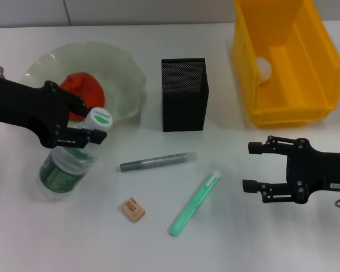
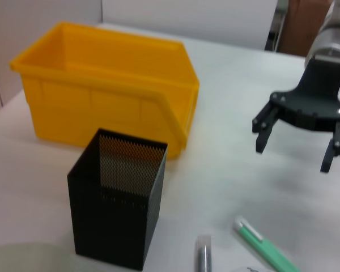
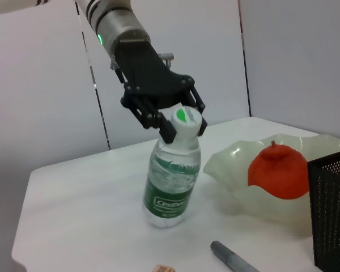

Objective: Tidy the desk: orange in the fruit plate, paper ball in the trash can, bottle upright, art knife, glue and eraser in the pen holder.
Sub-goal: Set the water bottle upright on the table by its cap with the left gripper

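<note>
bottle [image 1: 68,161] upright | left hand [image 1: 82,122] straddling cap | right hand [image 1: 250,167] open

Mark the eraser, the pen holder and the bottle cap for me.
eraser [image 1: 134,209], head view, middle of its top face.
pen holder [image 1: 185,102], head view, front mesh wall.
bottle cap [image 3: 185,118], right wrist view, green-marked top.

Bottle [image 1: 73,156] upright – orange [image 1: 83,90] in plate [image 1: 124,73].
</note>
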Controlling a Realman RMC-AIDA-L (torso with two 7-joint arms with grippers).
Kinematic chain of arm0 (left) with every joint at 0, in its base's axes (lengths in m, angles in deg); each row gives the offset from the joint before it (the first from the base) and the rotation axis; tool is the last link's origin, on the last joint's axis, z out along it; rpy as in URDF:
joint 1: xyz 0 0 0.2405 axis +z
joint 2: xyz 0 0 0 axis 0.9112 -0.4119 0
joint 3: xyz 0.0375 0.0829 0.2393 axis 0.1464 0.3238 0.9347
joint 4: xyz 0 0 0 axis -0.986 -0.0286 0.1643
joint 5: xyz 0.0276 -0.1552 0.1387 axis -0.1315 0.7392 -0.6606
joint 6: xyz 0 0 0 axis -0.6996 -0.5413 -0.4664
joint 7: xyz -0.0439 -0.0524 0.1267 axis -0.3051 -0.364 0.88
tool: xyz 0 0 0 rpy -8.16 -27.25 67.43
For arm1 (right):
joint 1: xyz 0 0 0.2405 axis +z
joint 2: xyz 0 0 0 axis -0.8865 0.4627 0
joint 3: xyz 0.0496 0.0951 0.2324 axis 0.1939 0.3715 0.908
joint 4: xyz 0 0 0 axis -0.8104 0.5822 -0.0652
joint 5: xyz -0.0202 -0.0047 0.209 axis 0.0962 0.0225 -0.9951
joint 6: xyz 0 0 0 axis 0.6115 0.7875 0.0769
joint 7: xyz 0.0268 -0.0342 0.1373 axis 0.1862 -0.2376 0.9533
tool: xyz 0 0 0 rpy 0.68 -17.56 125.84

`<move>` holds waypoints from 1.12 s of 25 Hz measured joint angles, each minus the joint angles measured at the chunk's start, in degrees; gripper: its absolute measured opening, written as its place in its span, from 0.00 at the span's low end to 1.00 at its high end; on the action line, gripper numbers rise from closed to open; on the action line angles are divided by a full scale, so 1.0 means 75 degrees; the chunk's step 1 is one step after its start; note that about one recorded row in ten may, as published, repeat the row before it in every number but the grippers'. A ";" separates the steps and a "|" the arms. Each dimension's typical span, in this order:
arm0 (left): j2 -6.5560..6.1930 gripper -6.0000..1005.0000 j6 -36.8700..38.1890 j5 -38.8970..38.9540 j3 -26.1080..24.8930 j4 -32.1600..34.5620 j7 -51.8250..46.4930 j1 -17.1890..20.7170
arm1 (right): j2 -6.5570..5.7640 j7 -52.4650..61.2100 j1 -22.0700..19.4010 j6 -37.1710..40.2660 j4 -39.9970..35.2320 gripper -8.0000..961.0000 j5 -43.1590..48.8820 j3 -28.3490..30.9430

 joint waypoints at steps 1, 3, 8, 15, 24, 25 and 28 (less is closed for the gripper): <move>-0.0034 0.45 0.0000 0.0124 -0.0002 -0.0023 0.0021 0.0045 | 0.0001 0.0001 0.0005 -0.0001 -0.0001 0.85 0.0000 -0.0009; -0.0117 0.45 0.0001 0.0422 -0.0029 -0.0059 0.0064 0.0179 | 0.0000 0.0002 0.0017 -0.0013 -0.0003 0.85 0.0000 -0.0031; -0.0190 0.46 0.0006 0.0743 -0.0092 -0.0065 0.0125 0.0350 | -0.0003 0.0004 0.0035 -0.0025 -0.0004 0.85 0.0000 -0.0025; -0.0236 0.46 0.0018 0.0848 -0.0313 -0.0071 0.0217 0.0470 | -0.0007 0.0019 0.0076 -0.0045 -0.0003 0.85 0.0000 -0.0038; -0.0363 0.47 0.0049 0.1696 -0.0494 -0.0080 0.0395 0.1025 | -0.0006 0.0030 0.0094 -0.0054 -0.0003 0.85 0.0000 -0.0054; -0.0363 0.47 0.0049 0.1696 -0.0494 -0.0080 0.0395 0.1025 | -0.0005 0.0030 0.0098 -0.0054 -0.0003 0.85 0.0000 -0.0056; -0.0414 0.47 0.0089 0.1952 -0.0734 -0.0188 0.0560 0.1208 | -0.0003 0.0031 0.0103 -0.0037 -0.0003 0.85 0.0000 -0.0057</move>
